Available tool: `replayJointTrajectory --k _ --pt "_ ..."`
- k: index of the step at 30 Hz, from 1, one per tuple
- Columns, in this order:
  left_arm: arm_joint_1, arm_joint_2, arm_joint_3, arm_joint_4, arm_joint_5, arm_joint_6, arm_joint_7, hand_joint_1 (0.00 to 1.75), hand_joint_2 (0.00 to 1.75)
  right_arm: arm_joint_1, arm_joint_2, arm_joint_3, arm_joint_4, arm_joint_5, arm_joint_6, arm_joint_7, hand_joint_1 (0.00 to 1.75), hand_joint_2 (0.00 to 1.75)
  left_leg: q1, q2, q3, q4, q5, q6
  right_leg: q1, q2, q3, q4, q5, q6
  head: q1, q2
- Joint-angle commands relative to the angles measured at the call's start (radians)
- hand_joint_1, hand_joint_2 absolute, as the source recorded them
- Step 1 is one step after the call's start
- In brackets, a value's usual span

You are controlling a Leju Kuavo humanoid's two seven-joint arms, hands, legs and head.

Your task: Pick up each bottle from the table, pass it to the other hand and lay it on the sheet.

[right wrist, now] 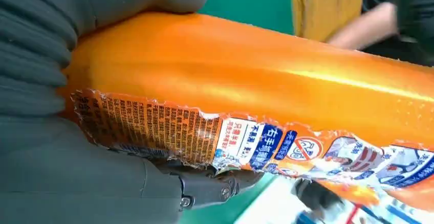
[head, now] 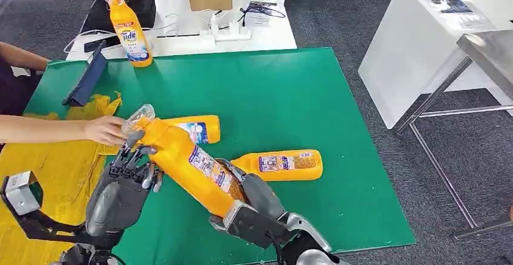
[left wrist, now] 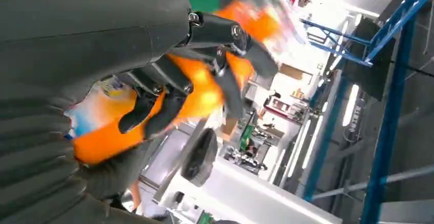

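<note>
The bottle (head: 187, 159) slants above the counter (head: 290, 101), base gripped in the right hand (head: 251, 201), neck among the left hand's (head: 124, 183) curled fingers. A person's hand (head: 106, 130) is at the neck end of the bottle lying behind it, just beyond the left hand.

Glossy orange plastic bottle (right wrist: 286, 75), torn label

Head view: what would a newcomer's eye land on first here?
The orange bottle held slanted above the green mat near its front edge: the right hand grips its base end while the left hand opens at its upper body. A person's hand reaches in from the left for a bottle lying behind. Two more orange bottles lie on the mat behind, and one stands upright at the far left corner.
</note>
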Motion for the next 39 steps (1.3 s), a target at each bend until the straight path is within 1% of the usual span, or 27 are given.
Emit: replayJointTrajectory --k 1,2,3,4,5,6,7,8,9,10,11,12,15,16,17,18,21,22,23,24,25,26,28,29,30,34,39 --pt "0.007 0.030 -0.018 0.024 -0.031 0.027 -0.006 0.00 1.75 0.091 0.045 -0.077 -0.110 0.074 -0.077 -0.079 1.75 1.75 0.000 0.001 0.002 0.000 -0.001 0.000 0.000 0.000 0.002 0.000 0.000 -0.002 0.000 0.000" --pt "0.010 0.030 -0.019 0.018 -0.032 0.032 -0.008 0.00 1.75 0.121 0.050 -0.101 -0.144 0.082 -0.085 -0.090 1.75 1.75 0.000 0.002 0.003 0.000 -0.002 0.000 0.001 0.000 0.005 0.000 -0.002 -0.003 0.000 0.000" --pt "0.014 0.031 -0.019 0.009 -0.040 0.039 -0.012 0.00 1.75 0.155 0.058 -0.129 -0.179 0.087 -0.099 -0.115 1.75 1.75 0.000 -0.001 0.002 0.000 -0.001 0.000 0.000 -0.002 0.004 0.000 -0.002 -0.002 0.000 0.000" --pt "0.014 0.031 -0.019 0.009 -0.040 0.039 -0.012 0.00 1.75 0.155 0.058 -0.129 -0.179 0.087 -0.099 -0.115 1.75 1.75 0.000 -0.002 0.001 0.000 -0.001 0.000 0.000 -0.003 0.002 0.000 -0.001 -0.002 0.000 0.000" --pt "0.016 0.031 -0.020 0.006 -0.040 0.040 -0.013 0.00 1.75 0.163 0.054 -0.132 -0.191 0.088 -0.100 -0.116 1.75 1.75 0.000 -0.002 0.002 0.001 -0.002 0.000 0.001 -0.004 0.003 0.001 -0.003 -0.002 0.000 0.000" --pt "0.016 0.031 -0.020 0.006 -0.040 0.040 -0.013 0.00 1.75 0.163 0.054 -0.132 -0.191 0.088 -0.100 -0.116 1.75 1.75 0.000 -0.002 0.001 0.000 -0.001 0.000 0.000 -0.002 0.001 0.000 -0.002 -0.001 0.000 0.000" --pt "0.018 0.031 -0.020 0.003 -0.042 0.044 -0.014 0.00 1.75 0.181 0.068 -0.152 -0.203 0.087 -0.120 -0.154 1.75 1.75 0.000 0.000 0.004 0.002 -0.003 0.000 0.001 -0.001 0.004 0.001 -0.003 -0.003 0.000 0.000" --pt "0.018 0.031 -0.022 0.002 -0.042 0.045 -0.016 0.00 1.75 0.194 0.077 -0.163 -0.214 0.099 -0.146 -0.191 1.75 1.75 0.000 0.001 0.002 0.001 -0.002 0.000 0.001 0.001 0.003 0.000 -0.002 -0.002 0.000 0.000" --pt "0.020 0.031 -0.022 0.001 -0.041 0.050 -0.019 0.00 1.75 0.212 0.081 -0.172 -0.239 0.102 -0.165 -0.211 1.75 1.75 0.000 0.002 0.003 0.001 -0.003 0.000 0.001 0.000 0.007 0.001 -0.002 -0.003 0.000 0.000" --pt "0.023 0.032 -0.023 -0.002 -0.040 0.055 -0.022 0.00 1.75 0.224 0.082 -0.178 -0.256 0.101 -0.178 -0.224 1.75 1.75 0.000 0.000 0.002 0.001 -0.002 0.000 0.001 -0.002 0.006 0.000 -0.002 -0.002 0.000 0.000" --pt "0.025 0.033 -0.024 -0.005 -0.039 0.059 -0.025 0.00 1.75 0.234 0.083 -0.184 -0.273 0.095 -0.193 -0.236 1.75 1.75 0.000 0.000 0.003 0.002 -0.003 0.000 0.001 -0.002 0.007 0.001 -0.003 -0.003 0.000 0.000" --pt "0.025 0.033 -0.024 -0.005 -0.039 0.059 -0.025 0.00 1.75 0.234 0.083 -0.184 -0.273 0.095 -0.193 -0.236 1.75 1.75 0.000 -0.001 0.002 0.001 -0.001 0.000 0.000 -0.002 0.002 0.001 -0.002 -0.002 0.000 0.000" --pt "0.032 0.036 -0.024 -0.015 -0.039 0.067 -0.031 0.00 1.75 0.257 0.081 -0.200 -0.299 0.076 -0.233 -0.262 1.75 1.75 0.000 0.001 0.002 0.001 -0.002 0.000 0.000 0.000 0.002 0.001 -0.002 -0.002 0.000 0.000" --pt "0.036 0.037 -0.024 -0.018 -0.037 0.070 -0.034 0.00 1.75 0.264 0.079 -0.210 -0.305 0.084 -0.253 -0.271 1.75 1.75 0.000 0.003 0.005 0.004 -0.005 0.000 0.001 0.000 0.005 0.003 -0.005 -0.004 0.000 0.000" --pt "0.036 0.037 -0.024 -0.018 -0.037 0.070 -0.034 0.00 1.75 0.264 0.079 -0.210 -0.305 0.084 -0.253 -0.271 1.75 1.75 0.001 0.003 0.006 0.005 -0.007 0.000 0.002 0.000 0.006 0.004 -0.006 -0.005 0.000 0.000" --pt "0.036 0.037 -0.024 -0.018 -0.037 0.070 -0.034 0.00 1.75 0.264 0.079 -0.210 -0.305 0.084 -0.253 -0.271 1.75 1.75 0.000 0.000 0.001 0.000 -0.001 0.000 0.000 -0.001 0.002 0.000 -0.002 -0.002 0.000 0.000" --pt "0.036 0.037 -0.024 -0.018 -0.037 0.070 -0.034 0.00 1.75 0.264 0.079 -0.210 -0.305 0.084 -0.253 -0.271 1.75 1.75 0.000 0.001 0.003 0.001 -0.002 0.000 0.001 0.000 0.003 0.000 -0.002 -0.002 0.000 0.000" --pt "0.037 0.038 -0.024 -0.018 -0.037 0.072 -0.036 0.00 1.75 0.268 0.081 -0.218 -0.307 0.100 -0.272 -0.277 1.75 1.75 0.000 0.001 0.001 0.000 -0.001 0.000 0.000 0.000 0.001 0.000 -0.001 -0.001 0.000 0.000" --pt "0.043 0.040 -0.022 -0.023 -0.035 0.076 -0.041 0.00 1.75 0.285 0.087 -0.236 -0.319 0.099 -0.304 -0.275 1.75 1.75 0.000 0.002 0.003 0.001 -0.002 0.000 0.000 0.001 0.003 0.000 -0.002 -0.002 0.000 0.000" --pt "0.061 0.045 -0.017 -0.035 -0.036 0.083 -0.050 0.00 1.75 0.316 0.084 -0.272 -0.348 0.091 -0.346 -0.272 1.75 1.75 0.000 0.002 0.004 0.001 -0.003 0.000 0.001 0.000 0.004 0.000 -0.003 -0.003 0.000 0.000" --pt "0.078 0.047 -0.009 -0.050 -0.039 0.093 -0.065 0.00 1.75 0.354 0.099 -0.319 -0.394 0.006 -0.399 -0.303 1.75 1.75 0.000 0.000 0.003 0.001 -0.002 0.000 0.001 -0.001 0.003 0.000 -0.002 -0.002 0.000 0.000" --pt "0.095 0.049 0.000 -0.064 -0.042 0.098 -0.078 0.00 1.75 0.388 0.103 -0.370 -0.436 -0.058 -0.421 -0.326 1.75 1.75 0.000 0.000 0.003 0.001 -0.003 0.000 0.001 -0.002 0.004 0.000 -0.003 -0.002 0.000 0.000" --pt "0.118 0.049 0.015 -0.084 -0.041 0.098 -0.090 0.00 1.75 0.449 0.124 -0.472 -0.517 -0.124 -0.417 -0.367 1.75 1.75 0.000 -0.001 0.003 0.002 -0.004 0.000 0.000 -0.003 0.004 0.002 -0.005 -0.003 0.000 0.000" --pt "0.122 0.049 0.018 -0.082 -0.037 0.099 -0.090 0.00 1.75 0.464 0.129 -0.499 -0.532 -0.130 -0.400 -0.372 1.75 1.75 0.000 -0.002 0.002 0.002 -0.003 0.000 0.000 -0.003 0.002 0.001 -0.003 -0.002 0.000 0.000" --pt "0.126 0.049 0.017 -0.079 -0.034 0.098 -0.091 0.00 1.75 0.477 0.151 -0.529 -0.537 -0.127 -0.356 -0.376 1.75 1.75 0.000 -0.001 0.003 0.003 -0.004 0.000 0.001 -0.002 0.004 0.002 -0.005 -0.003 0.000 0.000" --pt "0.126 0.048 0.017 -0.071 -0.036 0.098 -0.096 0.00 1.75 0.476 0.175 -0.532 -0.516 -0.105 -0.341 -0.385 1.75 1.75 -0.001 0.001 0.002 0.001 -0.003 -0.001 0.000 0.000 0.002 0.000 -0.002 -0.002 0.000 0.000" --pt "0.124 0.049 0.013 -0.071 -0.037 0.101 -0.101 0.00 1.75 0.470 0.175 -0.522 -0.503 -0.098 -0.343 -0.387 1.75 1.75 0.000 0.000 0.003 0.000 -0.004 -0.002 0.000 -0.001 0.002 0.000 -0.002 -0.002 0.000 0.000"
